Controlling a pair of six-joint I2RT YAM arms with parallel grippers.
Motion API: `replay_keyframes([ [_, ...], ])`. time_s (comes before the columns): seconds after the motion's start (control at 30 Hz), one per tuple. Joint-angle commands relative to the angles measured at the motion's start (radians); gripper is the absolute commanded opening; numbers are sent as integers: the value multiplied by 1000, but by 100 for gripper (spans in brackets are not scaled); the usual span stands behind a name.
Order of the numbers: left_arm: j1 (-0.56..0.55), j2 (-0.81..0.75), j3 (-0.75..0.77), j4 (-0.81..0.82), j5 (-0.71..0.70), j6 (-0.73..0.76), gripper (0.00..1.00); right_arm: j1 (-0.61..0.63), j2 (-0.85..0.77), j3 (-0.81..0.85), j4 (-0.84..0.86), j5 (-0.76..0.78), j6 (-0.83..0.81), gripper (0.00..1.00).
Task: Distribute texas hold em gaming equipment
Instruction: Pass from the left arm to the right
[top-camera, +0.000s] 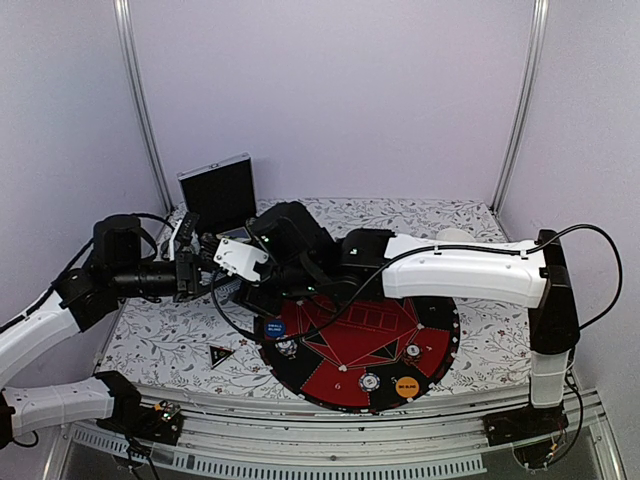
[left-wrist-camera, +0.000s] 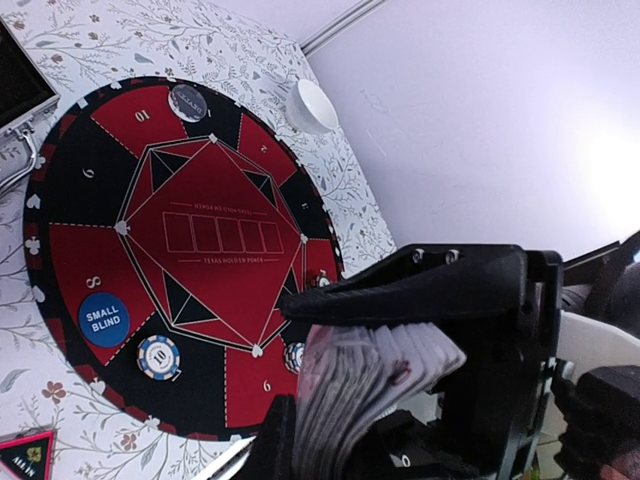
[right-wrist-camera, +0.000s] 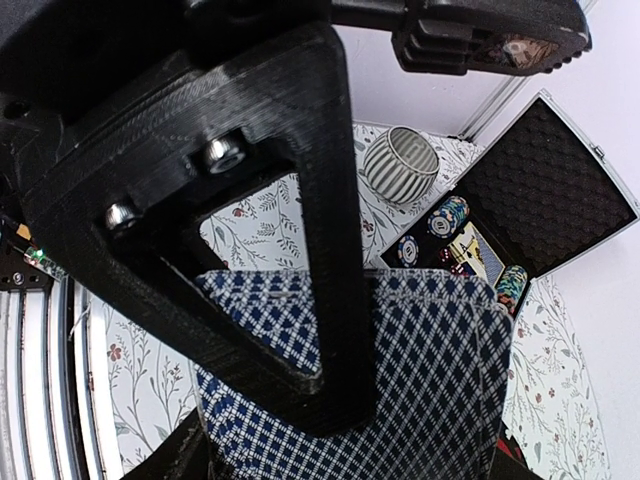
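My left gripper (left-wrist-camera: 285, 365) is shut on a thick deck of playing cards (left-wrist-camera: 370, 390), held above the table's left side (top-camera: 208, 255). My right gripper (top-camera: 235, 262) is at the deck. One of its fingers (right-wrist-camera: 300, 300) lies across the blue-diamond card backs (right-wrist-camera: 440, 380), and its jaws stand apart around the deck's edge. On the round red-and-black mat (top-camera: 350, 350) lie a blue small-blind button (top-camera: 275, 327), an orange button (top-camera: 406, 385) and three striped chips (top-camera: 369, 381). The black triangular marker (top-camera: 221, 354) lies left of the mat.
The silver-edged black case (top-camera: 217, 192) stands open at the back left, with more chips (right-wrist-camera: 450, 213) and a card inside. A striped white cup (right-wrist-camera: 400, 165) sits on the floral cloth near the case. The two arms crowd the left half of the table.
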Motion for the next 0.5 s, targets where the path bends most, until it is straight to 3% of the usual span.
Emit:
replay_keyframes([
  [0.0, -5, -35, -22, 115, 106, -23, 9, 3, 7, 34, 25, -30, -1, 41],
  [0.47, -4, -63, -68, 155, 140, -53, 23, 3, 34, 88, -16, -120, -24, 35],
])
